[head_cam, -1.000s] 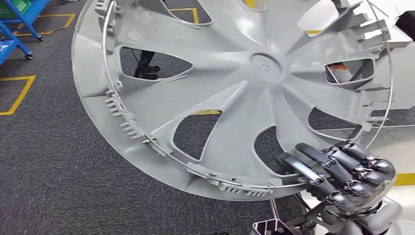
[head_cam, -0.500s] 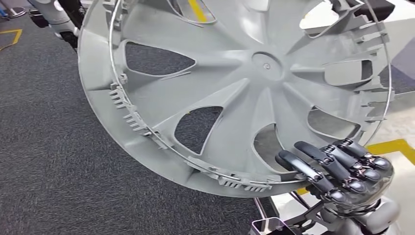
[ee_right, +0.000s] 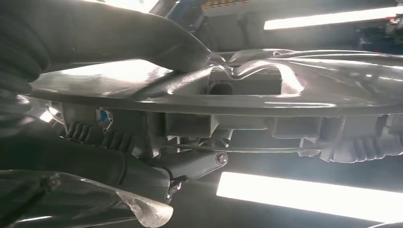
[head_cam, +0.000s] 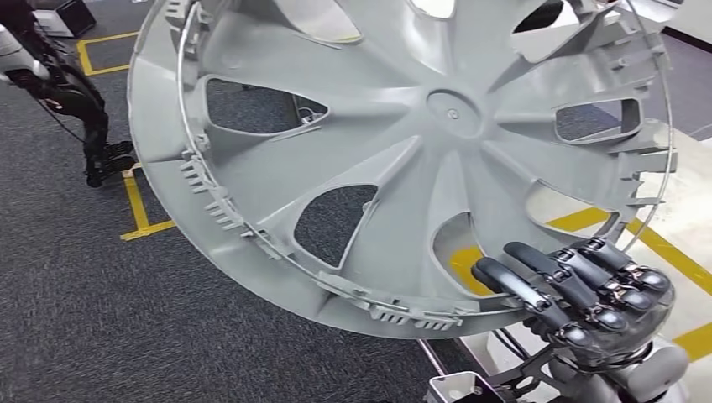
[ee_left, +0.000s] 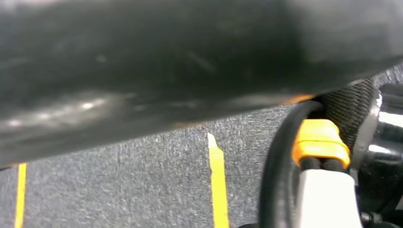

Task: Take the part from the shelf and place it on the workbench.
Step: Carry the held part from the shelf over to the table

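The part is a large grey wheel cover (head_cam: pixel 403 151) with curved spokes, cut-out openings and a thin wire ring around its back. It is held up tilted in front of me, its inner side facing the head view. My right hand (head_cam: pixel 579 302) grips its lower rim from below, dark fingers (head_cam: pixel 537 281) curled over the edge. In the right wrist view the thumb (ee_right: pixel 119 38) presses on the shiny outer face of the wheel cover (ee_right: pixel 285 90) and the fingers (ee_right: pixel 95 161) lie against the clipped underside of the rim.
Dark grey carpet (head_cam: pixel 84 319) with yellow tape lines (head_cam: pixel 138 206) lies below. A dark jointed machine limb (head_cam: pixel 71 92) stands at the far left. Pale flooring with yellow stripes (head_cam: pixel 680 252) lies to the right. A metal frame (head_cam: pixel 453 388) sits near my body.
The whole floor scene has shifted behind the wheel cover, so the camera has turned. My right hand keeps the same hold on the rim.
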You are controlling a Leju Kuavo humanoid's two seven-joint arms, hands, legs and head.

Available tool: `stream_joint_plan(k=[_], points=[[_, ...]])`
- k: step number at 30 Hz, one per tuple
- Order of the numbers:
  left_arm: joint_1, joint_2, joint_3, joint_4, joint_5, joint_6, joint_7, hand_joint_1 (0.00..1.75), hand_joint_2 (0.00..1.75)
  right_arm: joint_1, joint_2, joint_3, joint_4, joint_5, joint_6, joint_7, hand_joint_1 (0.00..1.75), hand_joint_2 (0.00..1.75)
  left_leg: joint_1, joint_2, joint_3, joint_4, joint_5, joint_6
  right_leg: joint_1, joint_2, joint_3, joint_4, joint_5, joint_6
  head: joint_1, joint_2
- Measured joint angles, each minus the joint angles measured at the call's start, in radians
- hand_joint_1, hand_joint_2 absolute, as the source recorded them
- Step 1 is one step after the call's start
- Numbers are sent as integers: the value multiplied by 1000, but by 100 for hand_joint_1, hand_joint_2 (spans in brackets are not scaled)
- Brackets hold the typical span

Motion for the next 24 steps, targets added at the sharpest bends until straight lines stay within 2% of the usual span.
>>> stream_joint_plan(k=[1, 2, 3, 5, 6, 7, 9, 10, 12, 13, 14, 15, 16, 17, 18, 19, 21, 22, 23, 24], points=[[0, 0, 0, 0, 0, 0, 0, 0, 0, 0, -1, 0, 1, 0, 0, 0, 175, 175, 0, 15, 0, 0, 0, 0, -2, -4, -9, 27, -4, 4, 0, 0], [0, -1, 0, 0, 0, 0, 0, 0, 0, 0, -2, 1, 1, 0, 0, 1, 175, 175, 0, 30, 0, 1, -1, -1, -4, -8, 1, 17, 9, 7, 0, 0], [-1, -2, 0, 0, 0, 0, 0, 0, 0, 0, -3, 1, 2, 1, 0, 2, 175, 175, 1, 44, 0, 2, -3, -3, -6, -15, 31, -34, 37, 10, 0, 0], [-1, -1, 0, 0, 0, 0, 0, 0, 0, -1, -5, 1, 2, 4, 0, 6, 175, 175, -1, 66, 1, 9, -9, -13, -5, -61, 113, -175, 82, 10, 0, 0], [-1, -1, 0, 0, 0, 0, 0, 0, 0, -2, -5, 1, 2, 4, 0, 9, 175, 175, -4, 76, 1, 14, -13, -18, -3, -78, 140, -222, 92, 5, 0, 0], [-1, 0, 0, 0, 0, 1, 0, 0, 0, -3, -5, 2, 2, 5, 0, 11, 175, 175, -7, 84, 2, 18, -15, -22, -1, -90, 152, -243, 92, -2, -1, 0], [-2, 1, 0, 0, 0, 1, 1, 0, 0, -3, -6, 2, 2, 8, 0, 19, 175, 175, -8, 102, 4, 20, -17, -29, 1, -69, 150, -244, 95, -18, -2, 0], [-3, 1, 0, 0, 0, 1, 1, 0, 0, -3, -7, 2, 2, 12, 0, 25, 175, 175, -5, 96, 4, 24, -23, -34, 1, -58, 148, -244, 98, -23, -2, 0], [-5, 0, 0, 0, 0, 2, 1, 0, 0, -4, -8, 2, 2, 21, 0, 42, 175, 175, 2, 49, -14, 74, -63, -43, -2, -37, 147, -247, 103, -35, -3, 0], [-4, 0, 0, 0, 0, 2, 1, 0, 0, -5, -9, 3, 2, 27, 0, 54, 175, 175, 4, 18, -37, 129, -97, -45, -2, -26, 146, -247, 104, -40, -4, 0], [-2, 0, 0, 0, 1, 3, 1, 0, 0, -6, -10, 4, 2, 33, 0, 67, 175, 175, 4, 0, -68, 199, -131, -45, -1, -14, 145, -247, 106, -44, -5, 0], [-1, 0, 0, 0, 1, 4, 1, 0, 0, -6, -12, 5, 2, 38, 0, 80, 175, 175, 4, -7, -97, 264, -157, -45, 1, -1, 144, -247, 107, -46, -5, 0], [0, 0, 0, 0, 2, 6, 2, 0, 0, -6, -14, 6, 2, 43, 0, 91, 175, 175, 4, -10, -117, 305, -164, -43, 2, 14, 143, -247, 108, -48, -5, 0], [0, 0, 0, 0, 2, 7, 2, 0, 0, -6, -17, 7, 3, 47, 0, 100, 175, 175, 4, -12, -120, 308, -151, -40, 4, 28, 142, -247, 109, -49, -5, 0], [0, 0, 0, 0, 2, 9, 3, 0, 0, -6, -19, 8, 3, 50, 0, 106, 175, 175, 4, -17, -105, 272, -120, -36, 5, 43, 143, -247, 110, -49, -4, 0], [0, 0, 0, 0, 2, 10, 3, 0, 0, -6, -21, 9, 3, 53, 0, 110, 175, 175, 4, -29, -77, 208, -80, -30, 5, 57, 143, -246, 112, -48, -4, 0], [0, 0, 0, 0, 3, 11, 4, 0, 0, -7, -24, 12, 3, 57, 0, 115, 175, 175, 4, -77, -24, 84, -28, -21, 5, 83, 140, -245, 115, -44, -4, 0], [1, 1, 0, 0, 4, 12, 5, 0, 0, -8, -26, 14, 3, 58, 0, 117, 175, 175, 4, -94, -9, 48, -20, -18, 4, 95, 135, -244, 118, -39, -4, 0], [1, 1, 0, 0, 4, 12, 6, 0, 0, -7, -27, 15, 3, 58, 0, 119, 175, 175, 3, -101, -4, 35, -22, -17, 1, 107, 130, -244, 122, -33, -4, 0], [1, 2, -1, 0, 5, 12, 6, 0, 0, -7, -29, 16, 3, 58, 0, 123, 175, 175, 2, -92, -3, 28, -21, -15, -2, 119, 124, -245, 126, -26, -4, 0]])
